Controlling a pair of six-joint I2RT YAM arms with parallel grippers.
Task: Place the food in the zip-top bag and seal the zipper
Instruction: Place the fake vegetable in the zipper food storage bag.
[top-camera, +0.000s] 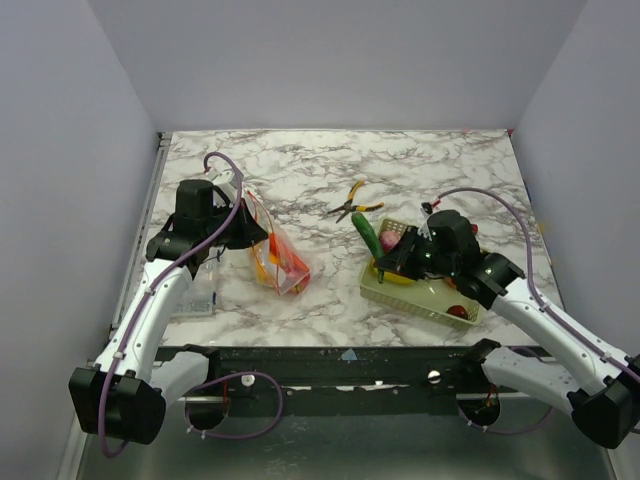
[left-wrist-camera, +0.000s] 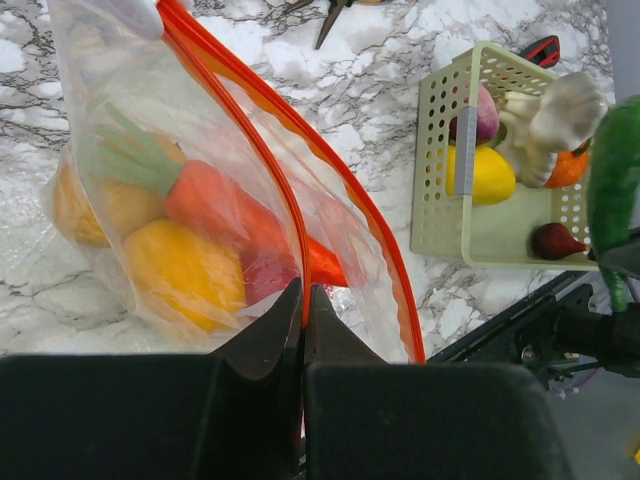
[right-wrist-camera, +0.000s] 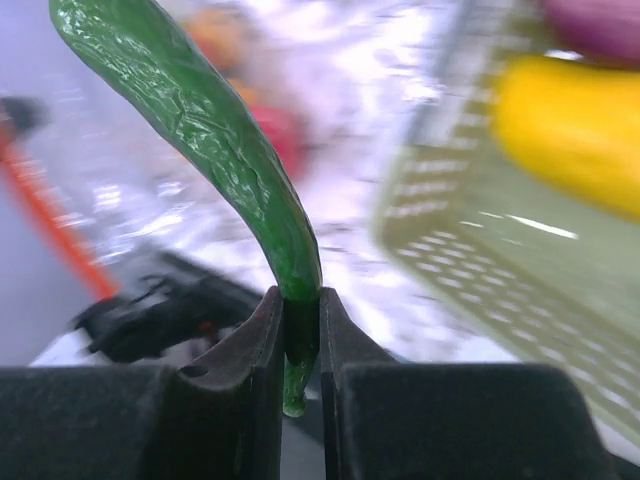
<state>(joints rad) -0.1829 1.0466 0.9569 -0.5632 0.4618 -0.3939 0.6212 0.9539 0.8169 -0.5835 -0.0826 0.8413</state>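
Left gripper (left-wrist-camera: 303, 296) is clenched on the red-orange zipper (left-wrist-camera: 178, 20) of the zip-top bag (left-wrist-camera: 120, 110), left of the green mesh basket (left-wrist-camera: 438, 205). Right gripper (right-wrist-camera: 298, 305) grasps a long green toy vegetable (right-wrist-camera: 205, 115) at the basket's left end.

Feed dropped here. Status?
Left fingers shut on zipper, bag open, part-filled. Right fingers shut on green vegetable, at basket edge. Pliers off the path.

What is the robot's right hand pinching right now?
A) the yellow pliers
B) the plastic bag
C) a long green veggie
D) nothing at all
C: the right gripper has its two fingers closed on the bottom end of a long green vegetable, which sticks up from between them.
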